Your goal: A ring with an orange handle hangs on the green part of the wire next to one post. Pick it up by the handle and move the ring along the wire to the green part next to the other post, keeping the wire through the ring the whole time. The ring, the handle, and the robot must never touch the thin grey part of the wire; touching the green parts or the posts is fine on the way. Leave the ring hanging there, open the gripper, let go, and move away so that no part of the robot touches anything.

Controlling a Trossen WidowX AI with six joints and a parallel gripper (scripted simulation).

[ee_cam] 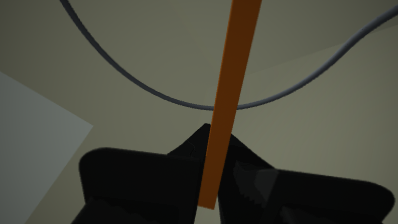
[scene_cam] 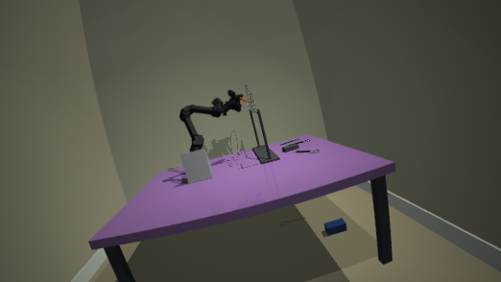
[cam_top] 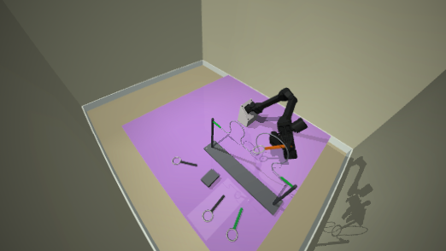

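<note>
The ring [cam_top: 255,149] with the orange handle [cam_top: 274,147] [scene_cam: 244,100] [ee_cam: 227,100] sits around the middle stretch of the thin grey wire [cam_top: 239,137], between the two posts. My gripper [cam_top: 285,148] [scene_cam: 237,102] [ee_cam: 212,130] is shut on the handle and holds it up in the air. The wire runs from the far post [cam_top: 212,132] with its green part [cam_top: 217,125] to the near post [cam_top: 282,196] with its green part [cam_top: 287,183]. In the wrist view a grey curve of wire [ee_cam: 165,95] crosses behind the handle; the ring itself is out of that view.
The posts stand on a dark base plate [cam_top: 239,175] [scene_cam: 266,155]. A white box [cam_top: 246,114] [scene_cam: 197,167] stands near the arm's base. Three spare rings with handles [cam_top: 184,162] [cam_top: 214,209] [cam_top: 236,224] and a dark block [cam_top: 210,178] lie on the purple table. A blue block [scene_cam: 335,226] lies on the floor.
</note>
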